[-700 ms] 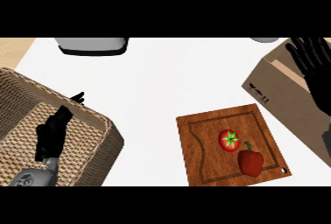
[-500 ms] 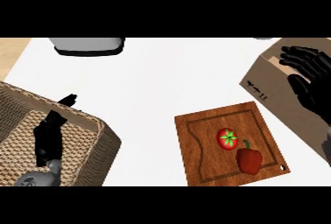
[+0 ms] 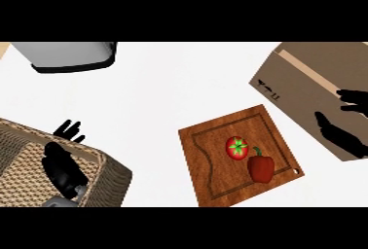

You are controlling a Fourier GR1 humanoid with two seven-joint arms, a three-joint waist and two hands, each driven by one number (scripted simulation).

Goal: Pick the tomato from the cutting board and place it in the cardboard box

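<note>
Partly hidden or cut off: right hand (image 3: 343, 136), a black shape run off the view's right edge, lay over the side of the cardboard box (image 3: 305, 80), its fingers stretched out and nothing in its hold; the box itself was cropped at the top and right, so its opening could not be made out. Left hand (image 3: 61, 163), at the lower left, rested open with fingers up over the wicker basket (image 3: 22, 160), covering part of the rim and grasping nothing; the basket ran off the left and lower edges. Grey vessel or appliance (image 3: 68, 56), top left, only its lower part visible, kind not determinable. Markings: small dark arrows and symbols (image 3: 269, 90) printed on the box's side, too small to read; a paler tape strip along the box. Task item: tomato (image 3: 237, 147), green stem up, lay on the cutting board (image 3: 212, 160), touching or just beside a red bell pepper (image 3: 260, 168) toward the board's right corner. The board sat on the white counter (image 3: 165, 92) between basket and box, near the box's lower side and well apart from the basket.
</note>
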